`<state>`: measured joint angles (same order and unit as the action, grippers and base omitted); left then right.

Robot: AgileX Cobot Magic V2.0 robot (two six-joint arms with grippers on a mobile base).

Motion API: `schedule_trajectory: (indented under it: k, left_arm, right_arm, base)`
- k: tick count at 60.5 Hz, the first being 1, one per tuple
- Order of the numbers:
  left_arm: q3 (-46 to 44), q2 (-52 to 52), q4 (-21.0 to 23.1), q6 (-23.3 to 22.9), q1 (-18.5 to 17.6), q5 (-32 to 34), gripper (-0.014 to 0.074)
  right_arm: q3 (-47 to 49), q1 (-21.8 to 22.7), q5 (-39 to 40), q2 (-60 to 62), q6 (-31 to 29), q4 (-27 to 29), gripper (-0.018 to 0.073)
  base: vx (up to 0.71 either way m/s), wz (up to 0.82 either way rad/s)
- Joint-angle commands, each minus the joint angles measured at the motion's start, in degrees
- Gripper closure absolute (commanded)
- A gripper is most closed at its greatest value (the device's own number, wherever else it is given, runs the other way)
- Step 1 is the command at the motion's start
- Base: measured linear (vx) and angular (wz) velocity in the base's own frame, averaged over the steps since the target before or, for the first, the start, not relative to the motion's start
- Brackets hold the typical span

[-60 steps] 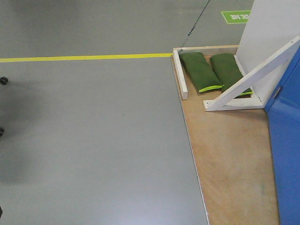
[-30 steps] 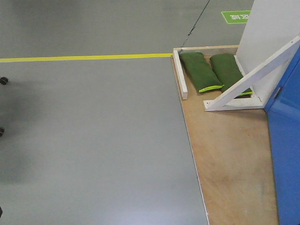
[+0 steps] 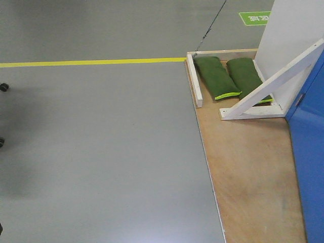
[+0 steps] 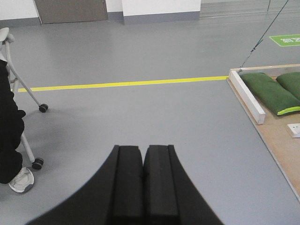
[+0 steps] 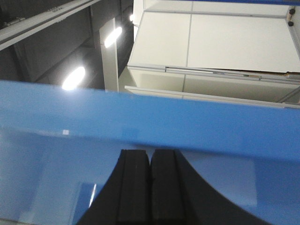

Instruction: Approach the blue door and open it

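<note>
The blue door (image 3: 310,167) is a glossy bright-blue panel along the right edge of the front view, standing on a plywood base (image 3: 248,172). It fills the lower half of the right wrist view (image 5: 70,178), close in front of my right gripper (image 5: 150,152), which is shut and empty. Its handle and lock are out of view. My left gripper (image 4: 143,149) is shut and empty, pointing over bare grey floor.
A white panel with a diagonal brace (image 3: 276,83) stands beside the door. Two green sandbags (image 3: 217,76) lie on the base inside a white frame (image 3: 195,86). A yellow floor line (image 3: 91,62) crosses. A person by a wheeled frame (image 4: 28,93) is at far left.
The door has moved slightly: the blue door's edge sits a little farther right in the front view. Both grippers stay shut.
</note>
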<state>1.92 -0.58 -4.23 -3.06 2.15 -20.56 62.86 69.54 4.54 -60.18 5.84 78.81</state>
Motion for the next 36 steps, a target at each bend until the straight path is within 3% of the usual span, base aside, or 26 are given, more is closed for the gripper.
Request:
schedule_trajectory:
  k: [1,10,21,36]
  left_arm:
    - [-2.00,-1.01,-0.03,-0.23,-0.10,4.68,0.0526]
    - [-2.00,-1.01,-0.03,-0.23,-0.10,4.68,0.0526]
    - [-2.00,-1.01,-0.03,-0.23,-0.10,4.68,0.0526]
    - [-2.00,-1.01,-0.03,-0.23,-0.10,4.68,0.0526]
  right_arm:
    - [3.07,0.34,1.67,2.51,-0.60,-0.78,0.0564]
    - [5.21,1.46,6.61,3.00,-0.60,-0.73,0.0564]
    - [7.40,6.96,12.72,-0.81,-0.60,-0.79,0.0564]
    - [9.23,7.69,9.01,-7.73,-0.60,-0.78,0.0564]
  base:
    - [0.00,0.00]
    - [0.00,0.00]
    - [0.00,0.00]
    - [0.00,0.00]
